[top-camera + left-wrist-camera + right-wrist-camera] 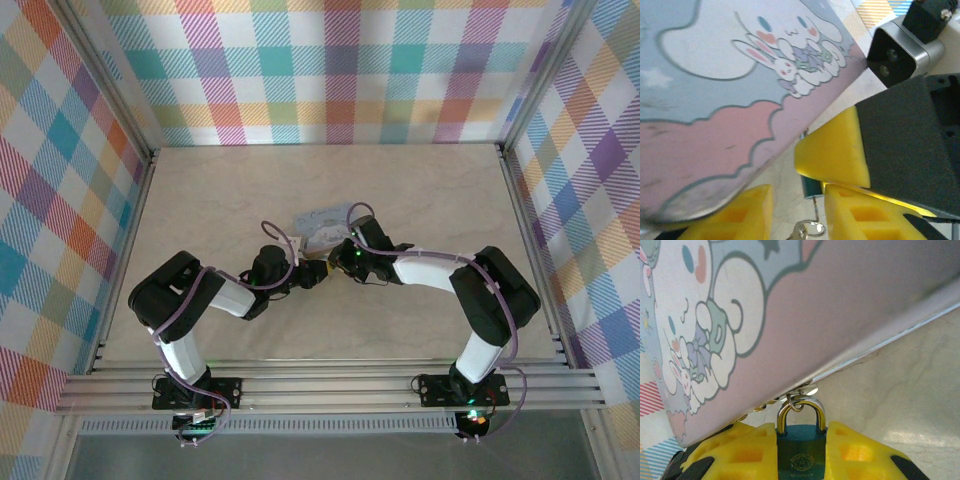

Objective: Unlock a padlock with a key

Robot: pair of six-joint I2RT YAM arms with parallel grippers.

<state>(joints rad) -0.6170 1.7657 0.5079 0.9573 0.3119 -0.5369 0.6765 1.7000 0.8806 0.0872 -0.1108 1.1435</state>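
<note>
My right gripper is shut on the teal padlock, with a yellow finger on each side of its body. Its steel shackle is closed and hooked through a small ring at the rim of the tin box. In the left wrist view the padlock's underside peeks out below a right gripper finger. The slim key runs from that underside down to a small key ring. The left gripper is open around the key, its fingers apart from it. From above, both grippers meet just in front of the box.
The pastel blue-pink cartoon tin box lies mid-table, right behind the grippers. The marble-look tabletop is ringed by checkered walls and aluminium rails. The right arm's black wrist and silver camera crowd the left gripper's right side.
</note>
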